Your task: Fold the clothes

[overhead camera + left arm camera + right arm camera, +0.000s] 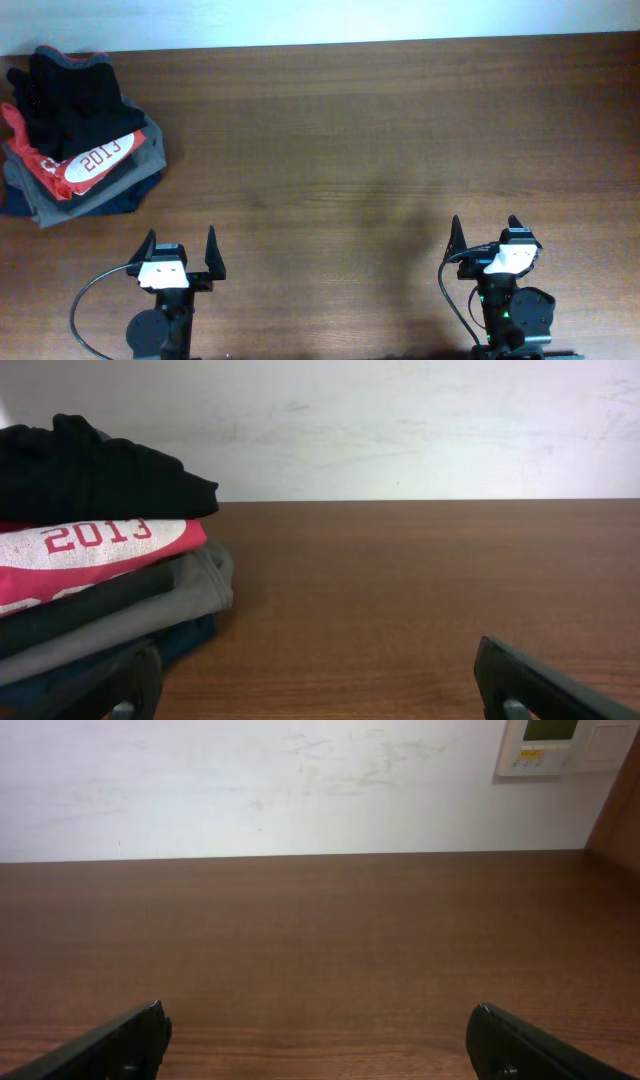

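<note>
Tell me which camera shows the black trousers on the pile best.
Overhead: the black trousers show nearly whole from above, bunched atop the stack. The left wrist view sees them side-on only, cut by the frame's left edge. The right wrist view does not show them.

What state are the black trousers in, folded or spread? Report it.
Neither: the black trousers sit bunched in a lumpy heap atop the stacked garments, not laid flat on the table.
</note>
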`<state>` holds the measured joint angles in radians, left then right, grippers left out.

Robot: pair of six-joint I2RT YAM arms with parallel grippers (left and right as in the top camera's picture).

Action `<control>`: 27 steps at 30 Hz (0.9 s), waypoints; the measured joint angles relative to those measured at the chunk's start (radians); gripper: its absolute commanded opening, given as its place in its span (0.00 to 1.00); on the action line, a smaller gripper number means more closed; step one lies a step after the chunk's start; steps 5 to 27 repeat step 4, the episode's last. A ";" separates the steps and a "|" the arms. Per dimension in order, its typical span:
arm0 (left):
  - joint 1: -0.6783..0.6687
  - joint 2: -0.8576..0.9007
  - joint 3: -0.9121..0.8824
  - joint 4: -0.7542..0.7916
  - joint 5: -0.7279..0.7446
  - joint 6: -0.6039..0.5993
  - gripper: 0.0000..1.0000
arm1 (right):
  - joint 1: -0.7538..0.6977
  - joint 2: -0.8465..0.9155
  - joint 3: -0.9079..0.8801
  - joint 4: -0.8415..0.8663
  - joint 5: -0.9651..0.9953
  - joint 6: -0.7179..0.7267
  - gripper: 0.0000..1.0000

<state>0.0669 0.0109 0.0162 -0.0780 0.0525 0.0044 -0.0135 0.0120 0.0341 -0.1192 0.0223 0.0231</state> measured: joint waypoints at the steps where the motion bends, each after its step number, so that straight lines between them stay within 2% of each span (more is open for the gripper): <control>1: 0.000 0.000 0.000 0.000 0.000 0.000 0.99 | 0.000 0.000 0.000 0.000 0.000 0.000 0.99; 27: 0.000 0.000 0.000 0.000 0.000 0.000 0.99 | 0.000 0.000 0.000 0.000 0.000 0.000 0.99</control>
